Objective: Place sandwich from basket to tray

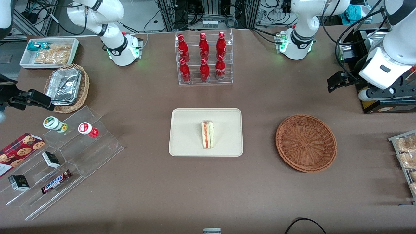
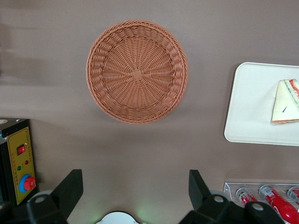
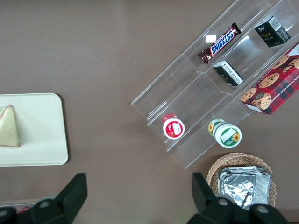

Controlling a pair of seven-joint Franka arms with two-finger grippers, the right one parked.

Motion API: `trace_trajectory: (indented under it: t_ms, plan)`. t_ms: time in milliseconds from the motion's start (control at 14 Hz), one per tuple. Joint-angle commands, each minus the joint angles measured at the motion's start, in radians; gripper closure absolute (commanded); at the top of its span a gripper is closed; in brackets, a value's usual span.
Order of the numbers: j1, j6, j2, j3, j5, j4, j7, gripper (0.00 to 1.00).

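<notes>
Closest to the front camera you've got the tiered acrylic shelf (image 1: pixel 58 159) with a Snickers bar (image 1: pixel 56 182) and small boxes, way off toward the parked arm's end and nowhere near your hand (image 2: pixel 135 189). Your hand is up high, spread wide and carrying nothing, hovering over bare tabletop (image 1: pixel 208 195) with the basket (image 2: pixel 137 71) just ahead of its fingertips (image 2: pixel 70 186).

Sandwich (image 1: pixel 207 134) is already lying on the tray (image 1: pixel 182 143), roughly in the middle, well away from your hand. So the job looks done to me.

What could go wrong now: mostly you. If you drop straight down or swing low across, those wide fingers could clip the basket rim and shove it, or catch the tray edge and slide the sandwich off. It's a light unwrapped wedge standing on edge, so any bump to the tray would probably shift it.

Containers: basket is empty, tray holds only the sandwich, and the clear rack (image 1: pixel 204 58) near the arm bases holds red bottles.
</notes>
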Motion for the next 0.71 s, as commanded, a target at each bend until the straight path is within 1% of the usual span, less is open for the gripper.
trace_trajectory:
  t_ms: [0,143,357,643]
  plan:
    - [0.010,-0.019,0.001,0.005,0.002,0.022,0.018,0.00]
    - [0.010,-0.020,0.003,0.036,-0.003,0.028,0.023,0.00]
    - [0.010,-0.020,0.004,0.039,0.000,0.026,0.070,0.00]
    - [0.010,-0.020,0.004,0.041,-0.001,0.026,0.073,0.00]
